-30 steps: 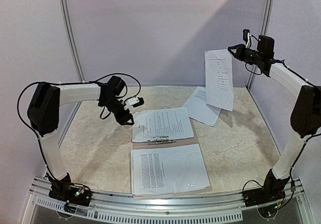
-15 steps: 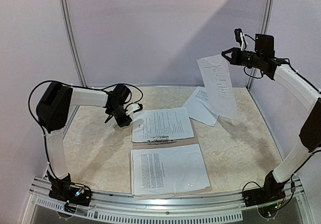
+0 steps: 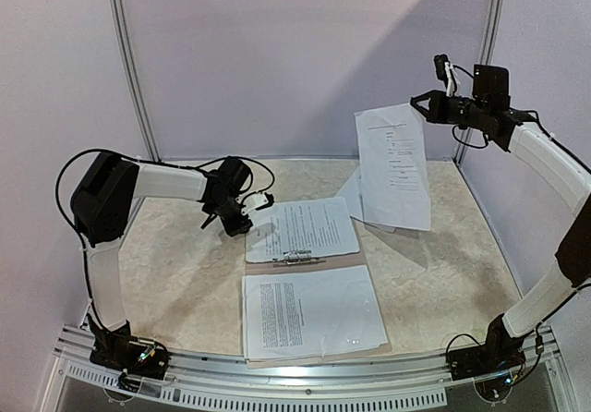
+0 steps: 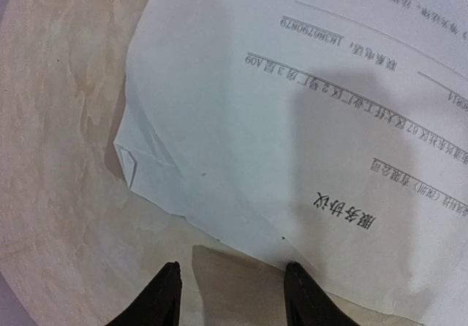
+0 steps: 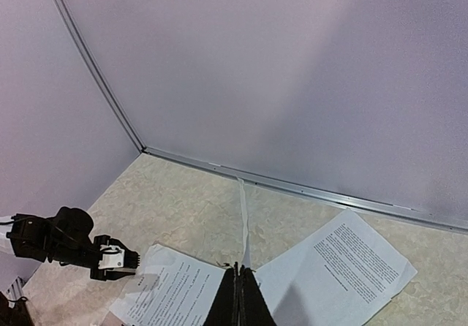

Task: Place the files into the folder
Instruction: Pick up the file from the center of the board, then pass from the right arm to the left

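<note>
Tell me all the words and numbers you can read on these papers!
"服务协议": big heading on the paper in the left wrist view, upside down.
"联系电话" followed by a number that looks like "18386790879": same paper.
"A09": end of a line, same paper.
Too small or blurred: its other lines, and all print on the hanging paper, the front paper and the back paper.
</note>
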Motion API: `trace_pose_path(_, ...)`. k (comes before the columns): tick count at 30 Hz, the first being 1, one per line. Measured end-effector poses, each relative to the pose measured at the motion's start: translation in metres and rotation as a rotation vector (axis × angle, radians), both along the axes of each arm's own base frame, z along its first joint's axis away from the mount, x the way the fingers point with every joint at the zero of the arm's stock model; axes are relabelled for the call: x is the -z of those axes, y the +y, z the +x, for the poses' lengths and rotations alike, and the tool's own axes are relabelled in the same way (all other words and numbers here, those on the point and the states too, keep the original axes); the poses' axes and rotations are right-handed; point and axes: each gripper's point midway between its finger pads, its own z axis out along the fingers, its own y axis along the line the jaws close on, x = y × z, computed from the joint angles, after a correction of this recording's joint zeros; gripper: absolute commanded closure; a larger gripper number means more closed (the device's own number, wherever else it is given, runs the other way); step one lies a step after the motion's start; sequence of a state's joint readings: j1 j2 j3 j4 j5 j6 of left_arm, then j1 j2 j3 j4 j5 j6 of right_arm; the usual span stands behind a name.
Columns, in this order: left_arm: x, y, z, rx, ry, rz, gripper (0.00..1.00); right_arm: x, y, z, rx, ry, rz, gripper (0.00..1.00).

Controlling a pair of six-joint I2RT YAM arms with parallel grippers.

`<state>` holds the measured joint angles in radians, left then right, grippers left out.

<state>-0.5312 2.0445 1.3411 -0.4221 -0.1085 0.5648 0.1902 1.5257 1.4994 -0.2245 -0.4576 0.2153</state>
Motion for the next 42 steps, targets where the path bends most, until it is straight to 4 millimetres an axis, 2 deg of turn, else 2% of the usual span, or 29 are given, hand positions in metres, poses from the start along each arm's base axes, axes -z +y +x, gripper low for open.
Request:
trace_pose_path(11,-0.001,-0.007,-0.001,0.027,0.006,-0.007,0.48,0.005,0.002,-0.003,-0.02,0.008,-0.011,1.0)
trace_pose_path(15,-0.002,-0.012,-0.009,0.046,0.044,-0.032,0.43,0.005,0.008,-0.01,-0.045,0.021,-0.014,1.0)
trace_pose_path(18,-0.018,-0.019,-0.019,0.085,0.081,-0.074,0.36,0.003,0.016,-0.02,-0.083,0.024,-0.011,1.0)
trace_pose_path(21,-0.06,-0.03,-0.025,0.138,0.068,-0.146,0.26,0.0,0.033,-0.034,-0.145,0.021,-0.017,1.0)
trace_pose_path(22,-0.084,-0.036,-0.026,0.163,0.048,-0.187,0.23,0.0,0.042,-0.041,-0.179,0.024,-0.021,1.0)
trace_pose_path(26,-0.209,-0.058,-0.039,0.289,-0.125,-0.367,0.1,-0.002,0.091,-0.08,-0.367,0.021,-0.052,1.0)
trace_pose_path(27,-0.235,-0.06,-0.046,0.321,-0.171,-0.394,0.09,-0.003,0.102,-0.09,-0.413,0.014,-0.059,1.0)
trace_pose_path(30,-0.316,-0.076,-0.084,0.437,-0.288,-0.479,0.04,-0.006,0.142,-0.131,-0.579,-0.013,-0.078,1.0)
trace_pose_path(32,-0.352,-0.092,-0.109,0.516,-0.337,-0.516,0.03,-0.006,0.164,-0.157,-0.675,-0.019,-0.084,1.0)
trace_pose_path(33,-0.362,-0.1,-0.119,0.551,-0.35,-0.523,0.02,-0.006,0.172,-0.169,-0.718,-0.022,-0.086,1.0)
trace_pose_path(35,-0.367,-0.114,-0.137,0.603,-0.344,-0.516,0.03,-0.009,0.186,-0.187,-0.781,-0.034,-0.088,1.0)
trace_pose_path(39,-0.351,-0.135,-0.154,0.65,-0.295,-0.466,0.06,-0.017,0.2,-0.206,-0.858,-0.056,-0.072,1.0)
trace_pose_path(41,-0.338,-0.14,-0.157,0.654,-0.264,-0.444,0.15,-0.02,0.202,-0.209,-0.873,-0.061,-0.066,1.0)
trace_pose_path(42,-0.331,-0.142,-0.158,0.652,-0.249,-0.434,0.27,-0.021,0.203,-0.21,-0.878,-0.064,-0.063,1.0)
